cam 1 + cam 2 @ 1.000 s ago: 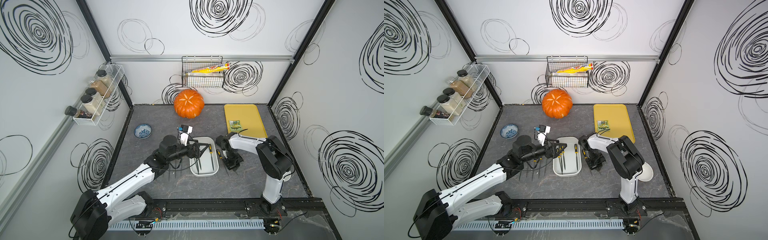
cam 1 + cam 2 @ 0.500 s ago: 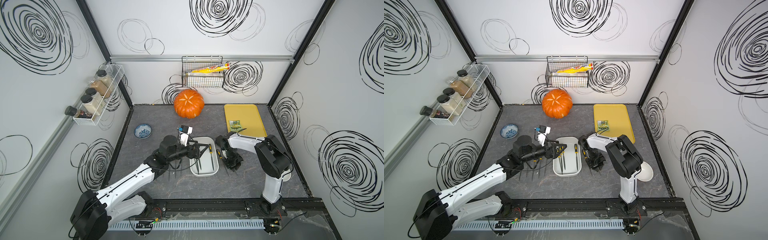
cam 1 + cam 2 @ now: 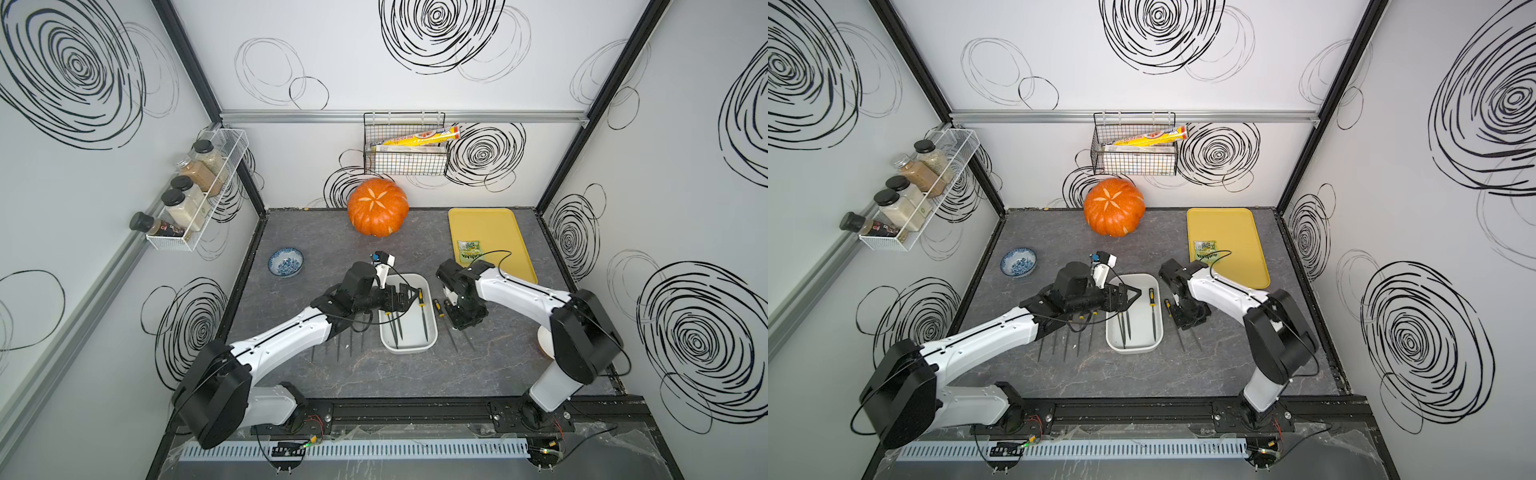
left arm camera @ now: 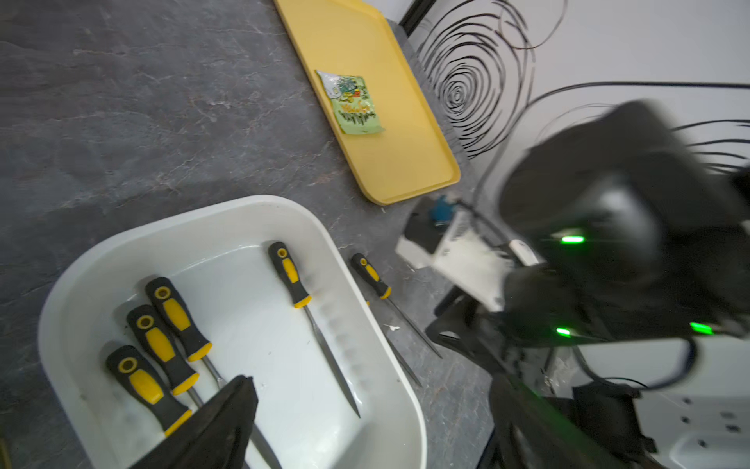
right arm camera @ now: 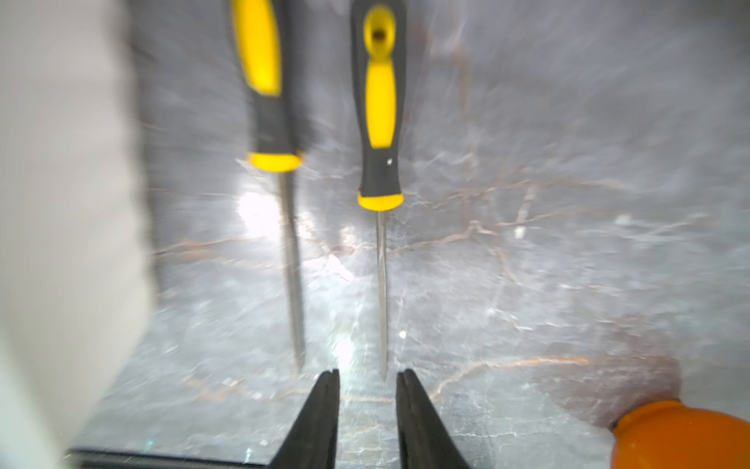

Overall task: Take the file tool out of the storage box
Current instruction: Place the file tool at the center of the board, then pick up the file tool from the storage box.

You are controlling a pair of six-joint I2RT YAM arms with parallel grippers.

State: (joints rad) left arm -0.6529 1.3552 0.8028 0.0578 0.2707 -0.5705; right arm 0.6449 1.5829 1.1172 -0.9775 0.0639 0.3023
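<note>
Grip is being released: the right gripper (image 5: pixel 367 377) is being parted, empty, a file tool (image 5: pixel 379 122) being left on the tabletop (image 5: pixel 568 162) beside the storage box (image 4: pixel 251 203); the left gripper (image 3: pixel 405 296) is being held spread over the box.

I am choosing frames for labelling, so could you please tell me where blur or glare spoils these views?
Right wrist view: smeared toward the edges, the storage box wall a white blur, bright glare on the tabletop beside the two files. Left wrist view: the right arm blurred, files in the box sharp. Both top views: crisp, evenly lit.
</note>
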